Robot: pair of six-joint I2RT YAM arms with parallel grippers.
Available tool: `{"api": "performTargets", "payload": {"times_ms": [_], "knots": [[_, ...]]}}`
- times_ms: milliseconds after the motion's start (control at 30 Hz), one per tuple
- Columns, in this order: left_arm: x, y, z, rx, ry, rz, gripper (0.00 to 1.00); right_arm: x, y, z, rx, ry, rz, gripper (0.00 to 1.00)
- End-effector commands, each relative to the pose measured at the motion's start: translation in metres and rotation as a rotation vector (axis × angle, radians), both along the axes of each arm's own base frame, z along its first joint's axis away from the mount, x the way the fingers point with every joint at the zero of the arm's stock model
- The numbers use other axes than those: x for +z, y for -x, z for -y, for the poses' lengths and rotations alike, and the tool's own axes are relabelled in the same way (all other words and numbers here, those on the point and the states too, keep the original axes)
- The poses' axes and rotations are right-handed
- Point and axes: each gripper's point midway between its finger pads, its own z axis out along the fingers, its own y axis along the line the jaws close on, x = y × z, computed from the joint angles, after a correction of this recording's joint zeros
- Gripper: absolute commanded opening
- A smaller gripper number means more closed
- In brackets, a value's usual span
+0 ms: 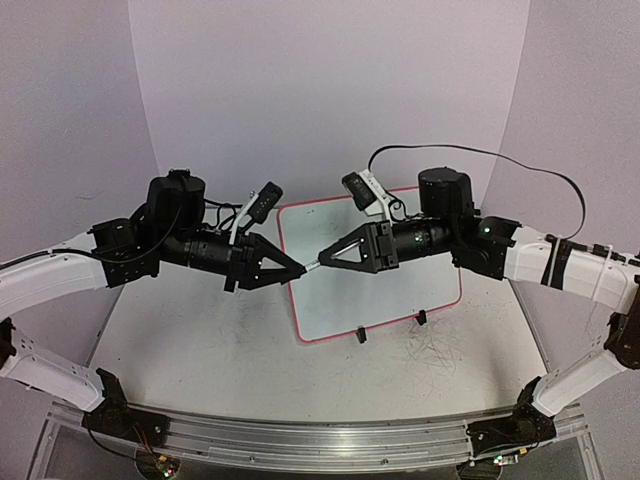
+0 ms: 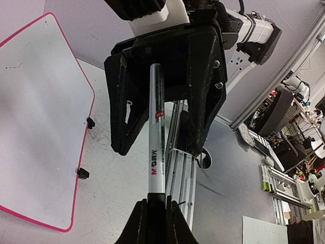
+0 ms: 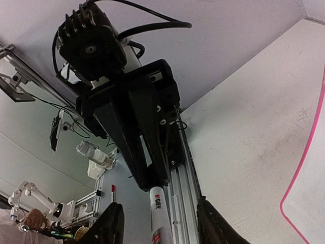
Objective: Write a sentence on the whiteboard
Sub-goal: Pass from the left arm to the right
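A white marker [image 1: 311, 265] with a black end hangs level in the air between my two grippers, over the left edge of the whiteboard [image 1: 380, 270]. My left gripper [image 2: 156, 204] is shut on the marker's black end [image 2: 156, 213]. The white barrel [image 2: 157, 152] runs away into my right gripper [image 1: 322, 259]. In the right wrist view my right gripper [image 3: 157, 204] is open, its fingers [image 3: 111, 223] wide apart on both sides of the barrel [image 3: 158, 216]. The whiteboard [image 2: 40, 101] has a pink rim [image 3: 304, 162]. No written sentence shows on it.
Two small black clips [image 1: 358, 335] [image 1: 421, 318] sit on the board's near edge. The scuffed grey tabletop [image 1: 200, 350] lies around it, with scribbles at the front right [image 1: 440, 350]. An aluminium rail [image 1: 300, 435] runs along the near edge. A black cable [image 1: 520, 165] loops over the right arm.
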Motion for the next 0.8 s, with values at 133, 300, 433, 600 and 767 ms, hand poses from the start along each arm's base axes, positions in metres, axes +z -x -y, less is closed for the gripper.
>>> {"api": "performTargets", "payload": {"times_ms": [133,300,433,600,767], "knots": [[0.005,0.006,0.006,-0.061,0.019,0.031,0.00,-0.002,0.011,-0.006,0.093,-0.056,-0.008,0.45],[0.005,0.008,0.006,-0.072,0.017,0.033,0.00,-0.007,0.016,-0.005,0.127,-0.054,-0.013,0.39],[0.003,0.009,0.005,-0.079,0.010,0.028,0.00,-0.012,0.019,-0.004,0.137,-0.048,-0.016,0.32],[-0.001,0.012,0.006,-0.099,0.001,0.007,0.00,-0.016,0.021,-0.002,0.138,-0.043,-0.021,0.25],[0.001,0.014,0.006,-0.110,0.003,0.001,0.00,-0.016,0.023,-0.001,0.150,-0.046,-0.018,0.07]]}}
